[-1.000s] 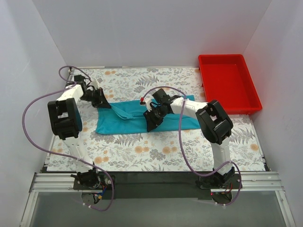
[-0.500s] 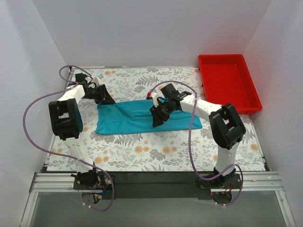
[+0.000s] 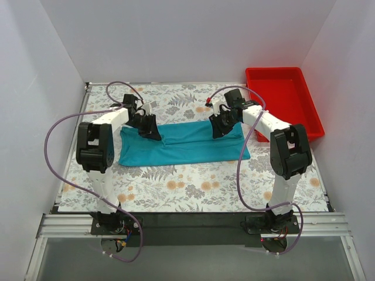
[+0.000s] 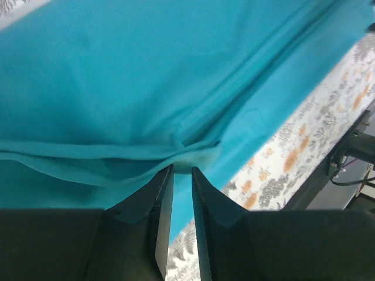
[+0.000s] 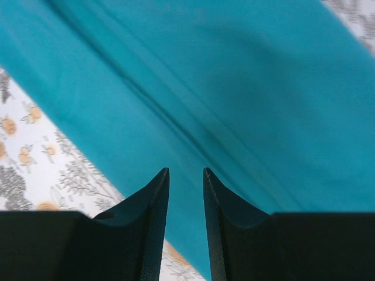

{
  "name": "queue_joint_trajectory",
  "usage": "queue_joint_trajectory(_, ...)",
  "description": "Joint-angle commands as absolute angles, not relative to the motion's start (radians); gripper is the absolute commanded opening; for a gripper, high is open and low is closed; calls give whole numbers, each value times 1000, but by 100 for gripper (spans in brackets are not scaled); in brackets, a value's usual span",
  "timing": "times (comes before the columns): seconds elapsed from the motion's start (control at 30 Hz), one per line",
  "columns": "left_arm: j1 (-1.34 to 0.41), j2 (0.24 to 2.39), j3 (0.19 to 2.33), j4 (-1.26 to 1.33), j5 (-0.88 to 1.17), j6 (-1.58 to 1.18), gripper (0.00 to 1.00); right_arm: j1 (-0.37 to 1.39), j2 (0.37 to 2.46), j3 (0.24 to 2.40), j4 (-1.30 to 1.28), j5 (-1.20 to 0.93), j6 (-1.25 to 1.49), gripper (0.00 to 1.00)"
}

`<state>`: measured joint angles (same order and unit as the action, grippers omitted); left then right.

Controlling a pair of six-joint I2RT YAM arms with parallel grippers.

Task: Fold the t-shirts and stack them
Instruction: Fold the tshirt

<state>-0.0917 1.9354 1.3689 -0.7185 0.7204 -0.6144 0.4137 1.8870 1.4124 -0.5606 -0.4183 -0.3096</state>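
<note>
L gripper (image 4: 182, 170) jaws near-shut, shirt (image 4: 146, 88) fold bunched at tips; can't tell if pinched. R gripper (image 5: 186, 171) slightly apart, empty. Risk: only top layer grabbed, fold skews.

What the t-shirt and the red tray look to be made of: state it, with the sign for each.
The t-shirt: soft thin fabric, probably cotton or a blend, matte; it lies limp with creases and folds. The red tray: likely moulded plastic, smooth, slightly glossy; rigid even walls, uniform colour.
</note>
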Motion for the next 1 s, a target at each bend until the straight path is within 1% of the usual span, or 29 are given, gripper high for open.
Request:
queue_joint_trajectory(0.0, -107, 2017, 1495, -689, 667, -644, 18, 377, 1908, 1485, -592, -376, -354, 35)
queue_joint_trajectory(0.17, -143, 2134, 1611, -692, 629, -667, 20, 370, 1942, 1525, -600, -347, -383, 36)
queue_joint_trajectory(0.23, -141, 2138, 1623, -701, 586, -661, 21, 368, 1960, 1542, -600, -325, -399, 36)
queue_joint_trajectory(0.33, -141, 2086, 1620, -735, 522, -635, 21, 365, 1983, 1575, -601, -304, -414, 36)
queue_joint_trajectory(0.47, -138, 1909, 1533, -779, 488, -612, 26, 364, 2013, 1615, -598, -272, -437, 36)
queue_joint_trajectory(0.5, -138, 1881, 1516, -807, 457, -609, 30, 364, 2020, 1630, -600, -258, -439, 36)
queue_joint_trajectory(0.57, -138, 1814, 1473, -842, 424, -600, 30, 362, 2043, 1641, -601, -245, -452, 35)
queue_joint_trajectory(0.6, -137, 1789, 1413, -856, 407, -594, 30, 362, 2051, 1646, -601, -233, -456, 36)
queue_joint_trajectory(0.67, -130, 1722, 1349, -848, 324, -589, 30, 362, 2072, 1651, -604, -218, -465, 36)
queue_joint_trajectory(0.7, -127, 1704, 1288, -842, 302, -588, 30, 364, 2078, 1649, -607, -201, -469, 36)
queue_joint_trajectory(0.8, -121, 1678, 1212, -856, 238, -560, 30, 364, 2088, 1632, -611, -160, -491, 36)
queue_joint_trajectory(0.97, -117, 1686, 1131, -836, 164, -561, 30, 364, 2089, 1568, -615, -109, -528, 35)
